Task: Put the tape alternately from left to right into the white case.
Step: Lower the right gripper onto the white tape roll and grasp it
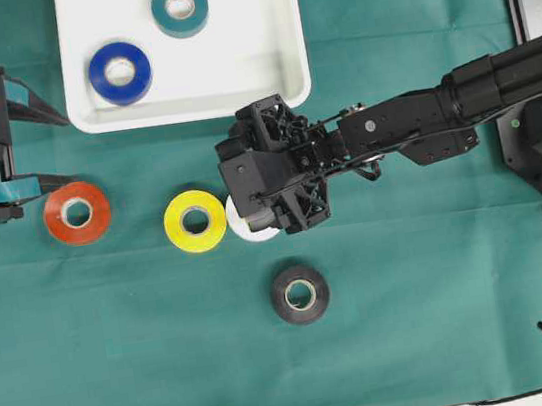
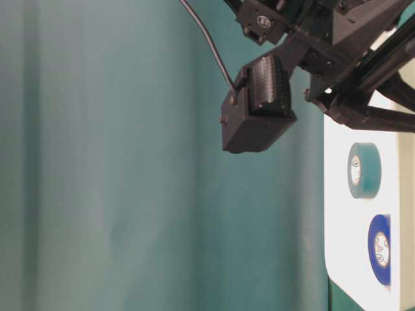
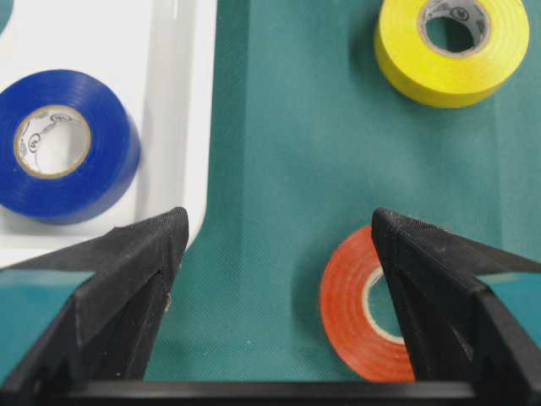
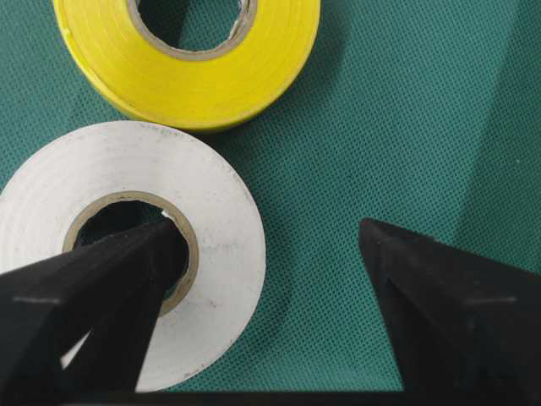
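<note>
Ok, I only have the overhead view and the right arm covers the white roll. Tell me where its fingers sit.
Observer: In the wrist view the right gripper has one finger in the core of the white roll, the other outside over the cloth, clear of the roll.
Operator: Report the yellow roll.
Observer: The yellow roll lies right against the white one; I see no gap.
Operator: Now the left side.
Observer: The left gripper is wide open over the cloth, between the white case and the orange roll.
</note>
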